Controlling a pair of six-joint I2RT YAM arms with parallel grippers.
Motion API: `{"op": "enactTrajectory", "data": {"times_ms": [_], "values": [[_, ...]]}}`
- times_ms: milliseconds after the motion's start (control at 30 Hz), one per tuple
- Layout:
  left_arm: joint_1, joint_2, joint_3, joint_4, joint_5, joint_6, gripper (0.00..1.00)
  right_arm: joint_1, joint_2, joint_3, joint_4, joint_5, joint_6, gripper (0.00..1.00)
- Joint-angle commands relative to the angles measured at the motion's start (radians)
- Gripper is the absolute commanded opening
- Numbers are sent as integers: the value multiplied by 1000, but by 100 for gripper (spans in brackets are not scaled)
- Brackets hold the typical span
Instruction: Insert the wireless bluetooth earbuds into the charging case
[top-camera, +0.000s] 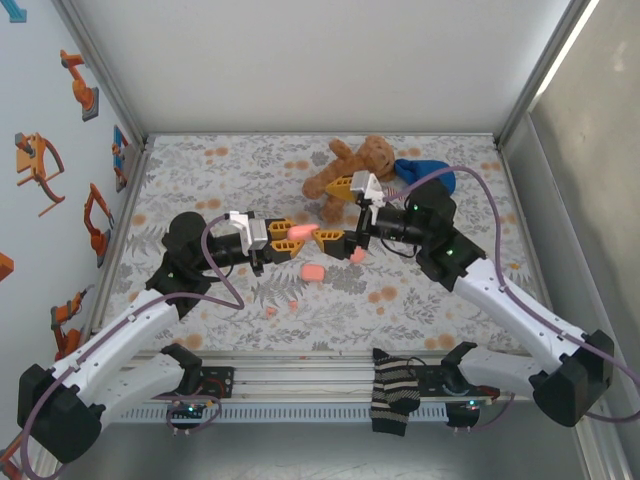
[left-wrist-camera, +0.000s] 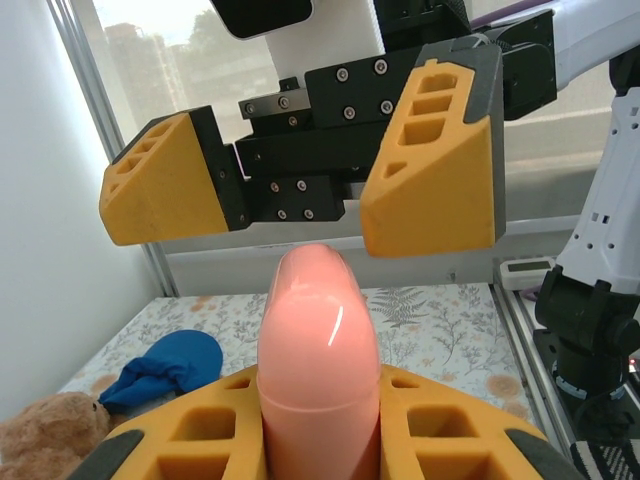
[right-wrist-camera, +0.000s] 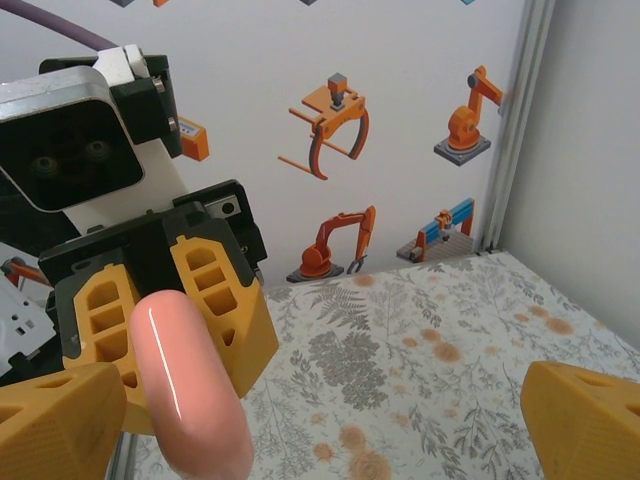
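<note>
- The left gripper (top-camera: 292, 232) squeezes a pink charging case (top-camera: 299, 230) between its orange fingers. It holds the case up in the air over the middle of the flowery worktop (top-camera: 200, 170).
- The right gripper (top-camera: 338, 212) sits just to the right of that case and points at it. Its two fingers are spread wide apart, with nothing between them.
- A second pink case (top-camera: 313, 271) lies flat on the worktop, a bit nearer than the two grippers.
- A tiny pink earbud (top-camera: 293, 304) lies on the worktop, near and left of the second case. Another earbud (top-camera: 270, 312) lies just left of it (both are out of any case).
- A brown teddy bear (top-camera: 357, 165) lies at the far side, with a blue cloth (top-camera: 420, 172) just to its right.
- A striped sock (top-camera: 393, 398) hangs over the near rail.
</note>
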Motion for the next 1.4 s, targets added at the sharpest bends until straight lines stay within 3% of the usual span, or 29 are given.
{"op": "enactTrajectory", "data": {"times_ms": [0,400,1367], "values": [[-2,-14,22,13,24,13,0,12,20,-3,9,-8,-33,100],[-3,-19,24,3,26,14,0,18,37,25,16,60,-36,99],[-2,-36,12,-32,-10,33,0,12,-3,71,-32,39,-48,100]]}}
